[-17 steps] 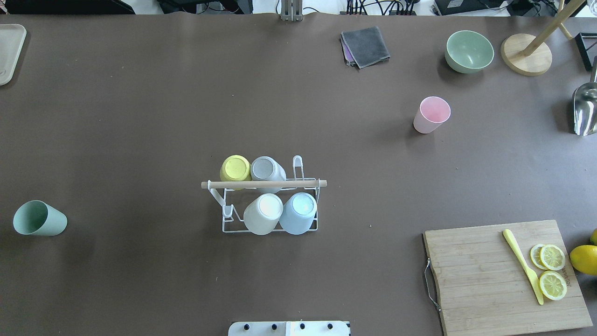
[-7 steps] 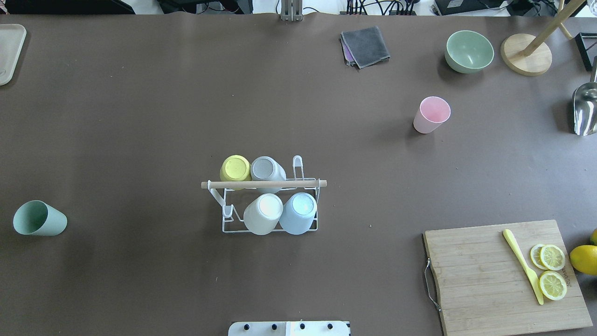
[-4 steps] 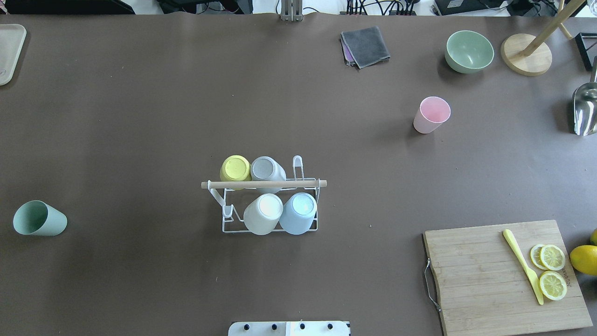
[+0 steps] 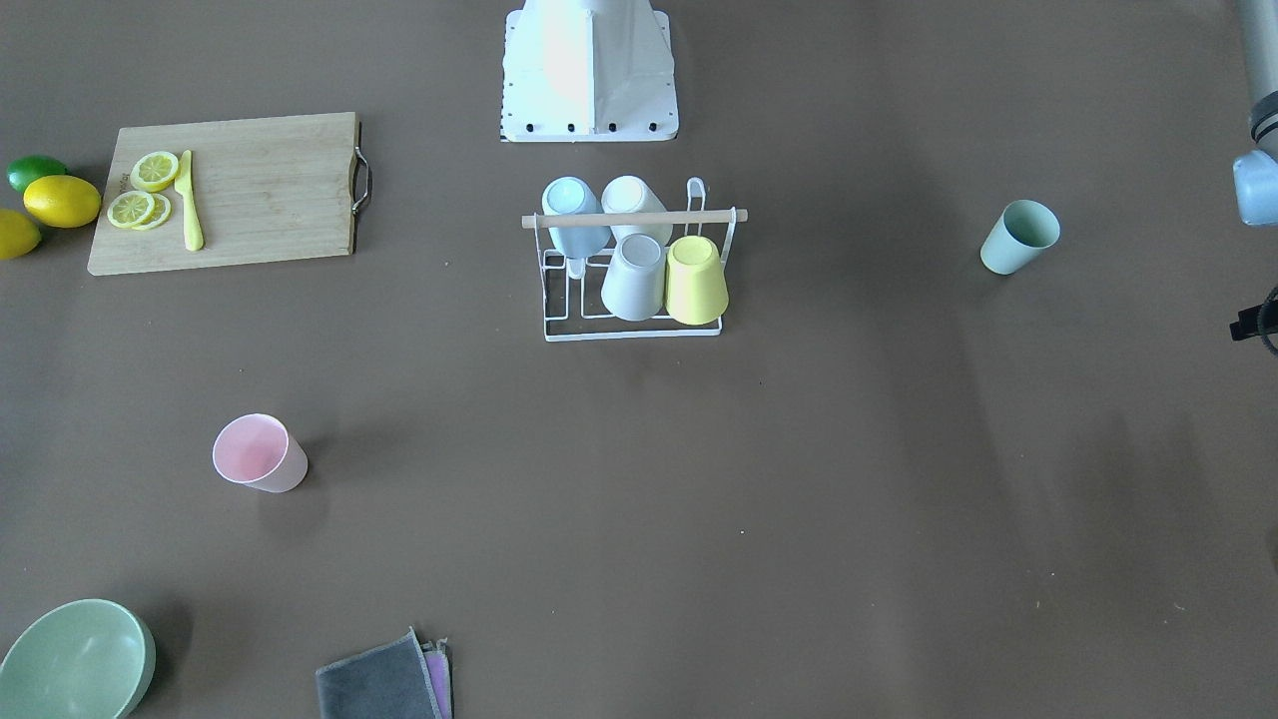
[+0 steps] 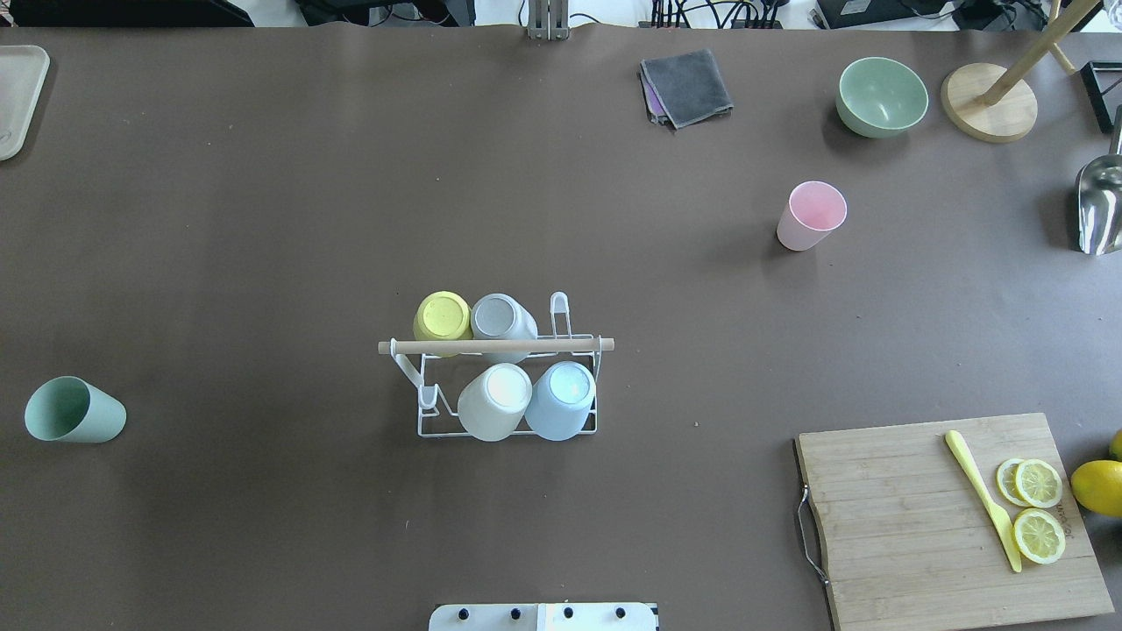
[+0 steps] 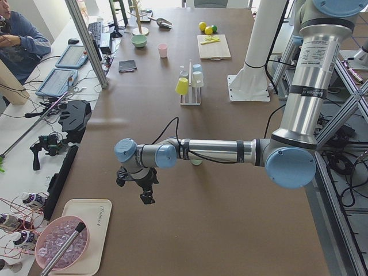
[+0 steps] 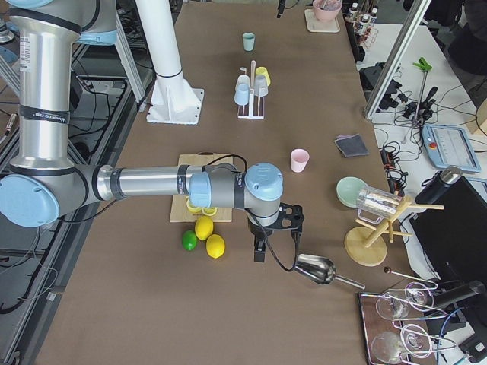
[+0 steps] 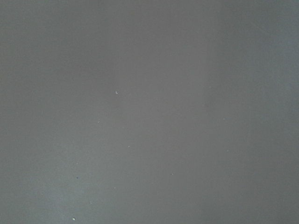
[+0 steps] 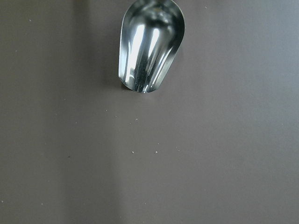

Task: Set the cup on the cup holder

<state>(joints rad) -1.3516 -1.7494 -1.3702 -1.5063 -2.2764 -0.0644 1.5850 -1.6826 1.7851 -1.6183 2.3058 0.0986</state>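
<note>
The white wire cup holder (image 5: 429, 412) with a wooden rod handle (image 5: 495, 346) stands mid-table and carries several upside-down cups: yellow, grey, white and light blue. It also shows in the front view (image 4: 559, 320). A green cup (image 5: 74, 410) stands open-side up at the left, and a pink cup (image 5: 811, 215) at the back right. My left gripper (image 6: 146, 198) hangs over the table's left end, beyond the green cup. My right gripper (image 7: 259, 255) hangs at the right end near a metal scoop (image 9: 149, 51). Both are open.
A cutting board (image 5: 903, 526) with lemon slices and a yellow knife lies at the front right, with lemons (image 5: 1097, 486) beside it. A green bowl (image 5: 881, 96), a grey cloth (image 5: 686, 86), a wooden stand (image 5: 990, 101) and a tray (image 5: 17, 96) sit along the far edge.
</note>
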